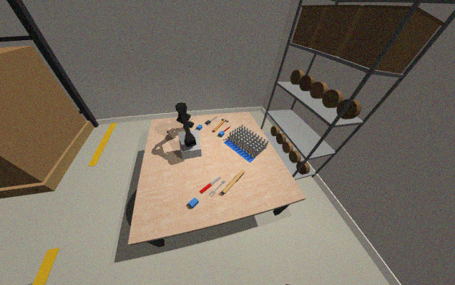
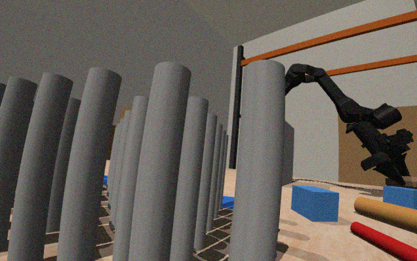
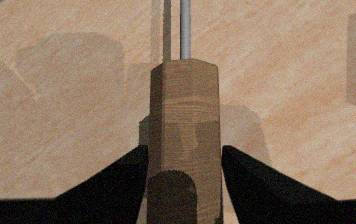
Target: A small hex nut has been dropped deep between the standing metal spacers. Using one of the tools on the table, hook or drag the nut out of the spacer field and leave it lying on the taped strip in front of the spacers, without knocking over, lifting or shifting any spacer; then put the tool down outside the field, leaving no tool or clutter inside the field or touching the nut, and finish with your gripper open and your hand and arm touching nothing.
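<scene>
My gripper [image 3: 185, 153] [image 2: 391, 174] [image 1: 189, 140] is shut on a wooden-handled tool [image 3: 184, 100] with a thin grey metal shaft [image 3: 185, 27] that points away from the fingers. It holds the tool low over the table, near the arm's base and well to the left of the spacers. The grey standing spacers [image 1: 247, 140] [image 2: 170, 157] form a dense field at the table's back right. The blue taped strip [image 1: 237, 150] lies along the field's front edge. The hex nut is hidden among the spacers in every view.
A wooden hammer [image 1: 219, 125] [image 2: 383, 210], a red-handled tool [image 1: 226, 129] [image 2: 380, 240] and two blue blocks [image 1: 221, 134] [image 2: 315, 202] [image 1: 199, 127] lie left of the field. A red-handled tool [image 1: 209, 185], a grey one [image 1: 217, 188], a wooden stick [image 1: 232, 182] and a blue block [image 1: 193, 203] lie at the front. A shelf rack [image 1: 315, 104] stands on the right.
</scene>
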Controlling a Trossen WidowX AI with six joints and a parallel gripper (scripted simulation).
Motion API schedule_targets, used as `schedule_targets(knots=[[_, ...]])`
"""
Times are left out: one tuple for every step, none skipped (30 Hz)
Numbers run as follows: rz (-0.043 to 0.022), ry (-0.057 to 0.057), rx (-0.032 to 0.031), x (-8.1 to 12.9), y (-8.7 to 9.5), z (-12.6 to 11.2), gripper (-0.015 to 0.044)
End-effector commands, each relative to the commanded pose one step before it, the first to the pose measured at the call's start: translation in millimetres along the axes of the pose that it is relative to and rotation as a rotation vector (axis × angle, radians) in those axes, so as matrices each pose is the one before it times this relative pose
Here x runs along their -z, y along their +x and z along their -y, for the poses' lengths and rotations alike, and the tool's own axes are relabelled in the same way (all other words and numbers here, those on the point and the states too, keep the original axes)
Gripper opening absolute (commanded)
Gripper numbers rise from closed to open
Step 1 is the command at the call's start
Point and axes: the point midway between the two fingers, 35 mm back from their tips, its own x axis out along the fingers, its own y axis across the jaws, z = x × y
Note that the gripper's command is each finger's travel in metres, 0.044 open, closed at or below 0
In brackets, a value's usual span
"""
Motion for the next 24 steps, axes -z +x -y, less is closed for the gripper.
schedule_targets(knots=[[-0.00108,0.0039,-0.00334,3.49,4.73,1.67,0.0000],[-0.00003,0.0000,0.00001,0.63,0.79,0.45,0.0000],[-0.00003,0.0000,0.00002,0.63,0.79,0.45,0.0000],[-0.00003,0.0000,0.00002,0.64,0.79,0.45,0.0000],[-0.00003,0.0000,0.00002,0.64,0.78,0.46,0.0000],[-0.00003,0.0000,0.00002,0.64,0.78,0.46,0.0000],[-0.00003,0.0000,0.00002,0.64,0.78,0.46,0.0000],[-0.00003,0.0000,0.00002,0.64,0.77,0.46,0.0000],[-0.00003,0.0000,0.00002,0.64,0.77,0.46,0.0000],[-0.00003,0.0000,0.00002,0.64,0.77,0.47,0.0000],[-0.00003,0.0000,0.00002,0.64,0.77,0.47,0.0000],[-0.00003,0.0000,0.00002,0.64,0.76,0.47,0.0000],[-0.00003,0.0000,0.00002,0.65,0.76,0.47,0.0000],[-0.00003,0.0000,0.00002,0.65,0.76,0.47,0.0000],[-0.00003,0.0000,0.00002,0.65,0.75,0.48,0.0000],[-0.00004,0.0000,0.00002,0.65,0.75,0.48,0.0000],[-0.00004,0.0000,0.00002,0.65,0.75,0.48,0.0000],[-0.00004,0.0000,0.00002,0.65,0.74,0.48,0.0000],[-0.00002,0.0000,0.00001,0.43,0.48,0.32,0.0000],[-0.00002,0.0000,0.00001,0.30,0.34,0.22,0.0000],[-0.00001,0.0000,0.00001,0.19,0.21,0.14,0.0000],[0.00045,-0.0040,0.00384,-2.03,-2.73,-0.74,0.0026],[0.00000,0.0000,0.00000,0.00,0.00,0.00,0.0053],[0.00000,0.0000,0.00000,0.00,0.00,0.00,0.0079]])
